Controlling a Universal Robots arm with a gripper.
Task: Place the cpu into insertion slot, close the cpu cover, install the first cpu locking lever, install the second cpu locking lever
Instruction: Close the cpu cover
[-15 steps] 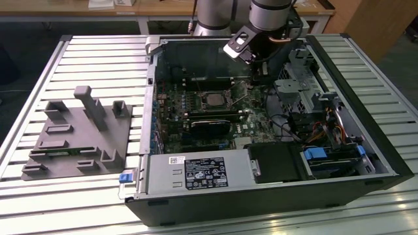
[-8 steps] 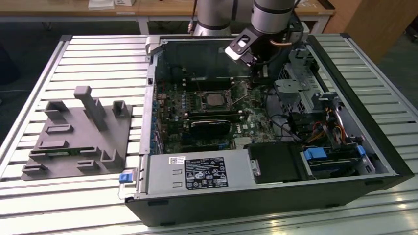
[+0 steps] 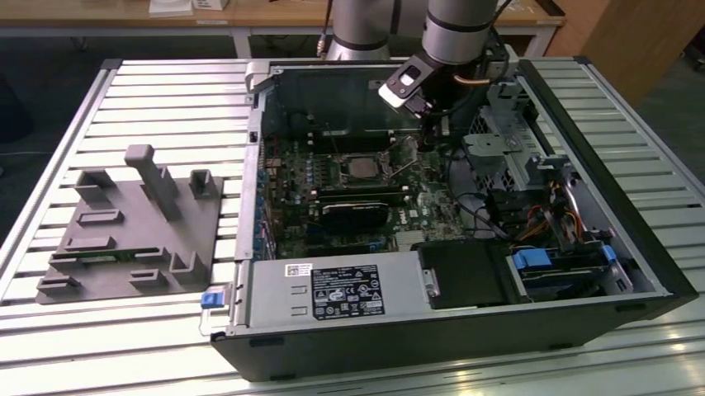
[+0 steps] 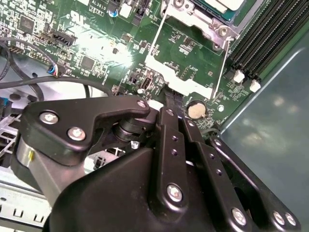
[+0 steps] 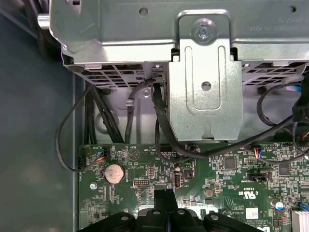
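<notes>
The grey cpu (image 3: 358,167) lies in the insertion slot (image 3: 340,168) on the green board inside the open computer case. Its pale top (image 4: 224,4) is exposed, with the silver cpu cover (image 4: 203,21) open. Two thin side arms of the cover run out from the socket toward its flat silver edge (image 4: 181,79). My gripper (image 3: 433,142) hangs to the exterior view's right of the socket. Its black fingertips (image 4: 170,96) are pressed together at that edge, just above the board. In the first wrist view the gripper (image 5: 163,194) points at the board near a coin battery (image 5: 114,172).
A metal drive cage (image 5: 205,87) with black cables (image 5: 161,121) stands close beside the gripper. Long memory slots (image 4: 260,34) run past the socket. A black fan block (image 3: 355,216) and a labelled power supply (image 3: 330,290) sit nearer the case front. A grey fixture (image 3: 132,223) rests on the slatted table.
</notes>
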